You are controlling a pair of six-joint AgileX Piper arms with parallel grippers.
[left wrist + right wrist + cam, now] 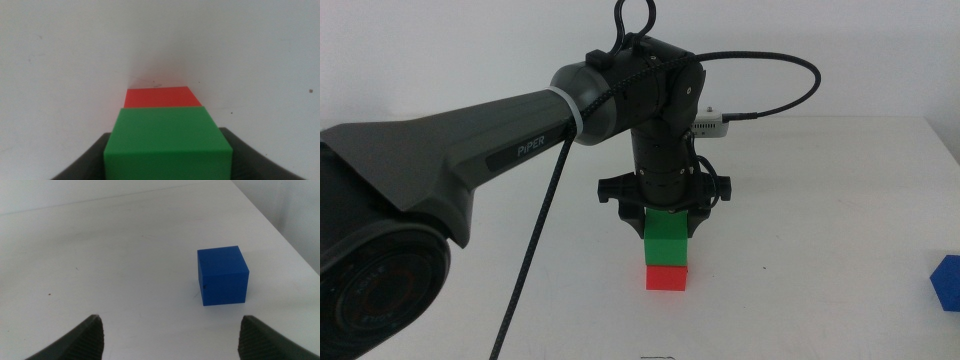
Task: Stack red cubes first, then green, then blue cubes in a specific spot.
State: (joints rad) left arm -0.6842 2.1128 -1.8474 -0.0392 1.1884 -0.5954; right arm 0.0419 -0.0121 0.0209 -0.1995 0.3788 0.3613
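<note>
Nearest the lens, the left arm (470, 160) – dark grey, bulky, "PIPER" lettered on its side – reaching in from the left across the white table (820, 260), a black cable (535, 260) hanging down its flank. At its tip, the left gripper (666, 222) pointing straight down, jaws clamped on the green cube (666, 240). Green cube seated squarely on the red cube (667, 277), the two touching, edges roughly flush, the pair near the table's middle on plain unmarked surface. Seen from the left wrist: green cube (167, 142) filling the space between the dark jaws, red cube (161, 97) just past it, table beyond lightly speckled.

Blue cube (947, 283) far off at the right edge, alone on the table, well apart from the stack. From the right wrist: blue cube (222, 275) upright near the table's far corner, right gripper (172, 335) hovering short of it, jaws spread wide – nothing between them.

Tabletop matte white with faint specks and scuffs; plain pale wall behind.
</note>
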